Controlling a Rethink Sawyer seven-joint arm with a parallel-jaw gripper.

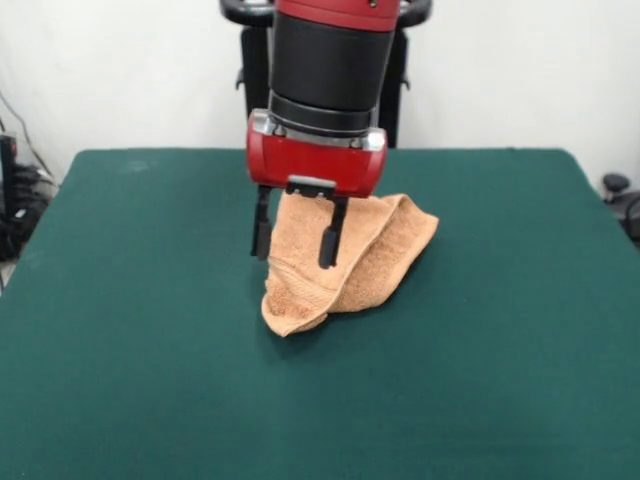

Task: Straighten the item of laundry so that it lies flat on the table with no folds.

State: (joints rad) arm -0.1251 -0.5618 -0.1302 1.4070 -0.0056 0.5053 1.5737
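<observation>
Front view — crumpled towel (pixel 345 262) tapers toward the table's (pixel 120 330) near edge.

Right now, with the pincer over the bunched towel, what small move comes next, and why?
Probably lower the open pincer straight down onto the towel. The towel lies folded in a heap on the table, and the pincer holds nothing yet.

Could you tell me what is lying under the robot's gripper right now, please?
A crumpled orange towel lies on the green table under the open gripper. Its folds overlap, so the layers underneath and the table beneath the towel are hidden.
</observation>
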